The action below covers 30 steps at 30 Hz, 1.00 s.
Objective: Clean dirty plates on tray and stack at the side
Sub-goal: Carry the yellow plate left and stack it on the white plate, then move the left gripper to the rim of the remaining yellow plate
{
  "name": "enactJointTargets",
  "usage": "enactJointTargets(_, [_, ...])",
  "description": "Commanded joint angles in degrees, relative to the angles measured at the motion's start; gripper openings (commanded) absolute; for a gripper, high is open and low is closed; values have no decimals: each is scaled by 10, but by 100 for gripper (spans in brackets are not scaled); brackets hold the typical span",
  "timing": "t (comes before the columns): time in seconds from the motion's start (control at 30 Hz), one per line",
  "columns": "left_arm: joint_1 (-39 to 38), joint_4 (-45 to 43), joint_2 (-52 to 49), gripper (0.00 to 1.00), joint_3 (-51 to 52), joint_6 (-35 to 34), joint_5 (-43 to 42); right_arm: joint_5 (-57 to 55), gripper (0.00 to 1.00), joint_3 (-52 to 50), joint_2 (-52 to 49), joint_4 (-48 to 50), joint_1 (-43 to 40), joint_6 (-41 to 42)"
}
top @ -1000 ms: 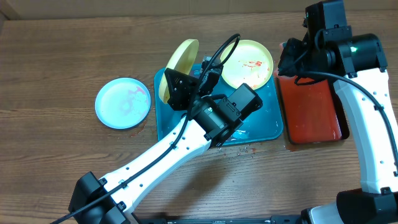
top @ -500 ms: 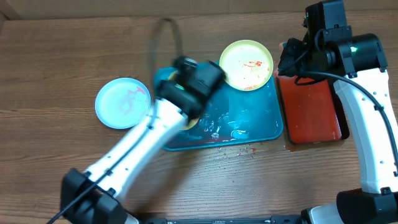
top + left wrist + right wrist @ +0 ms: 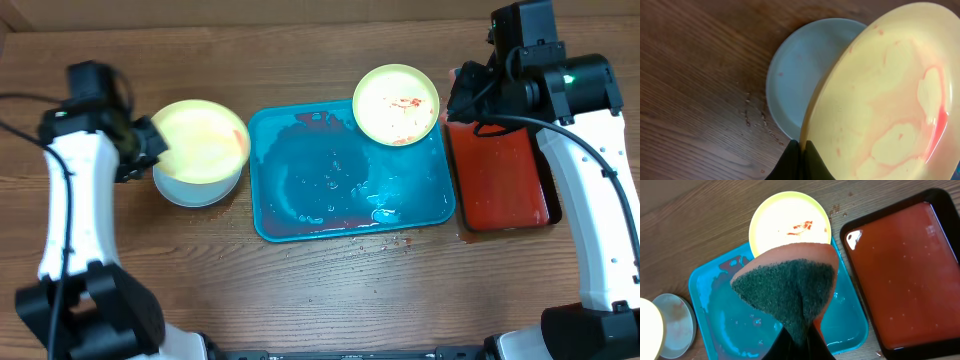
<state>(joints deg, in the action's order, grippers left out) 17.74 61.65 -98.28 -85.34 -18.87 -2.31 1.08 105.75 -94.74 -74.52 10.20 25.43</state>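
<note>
L gripper (image 3: 799,149) jaws pinch yellow-green plate (image 3: 203,140) rim, over light-blue plate (image 3: 800,75), nr counter's (image 3: 320,290) left edge. R gripper (image 3: 801,330) jaws pinch sponge (image 3: 787,280).

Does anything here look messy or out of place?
Yes. The sauce-smeared plate overhangs the blue tray's far right corner, and reddish drops have spilled onto the table just in front of the tray.
</note>
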Motion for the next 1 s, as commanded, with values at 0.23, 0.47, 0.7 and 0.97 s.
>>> enactJointTargets(0.23, [78,-33,-134,4,-10,16,-66,-4,4,5,15,7,-2,-3])
enactJointTargets(0.47, [66,-35,-156,65,-10,43,-79,-4,4,5,14,7,-2,-3])
enactJointTargets(0.7, [39,17,-135,88,-70,96,-98,-4,4,5,15,7,-2,-3])
enactJointTargets(0.97, [-83,55,-124,96,-196,105,-98,-4,4,5,14,7,-2,-3])
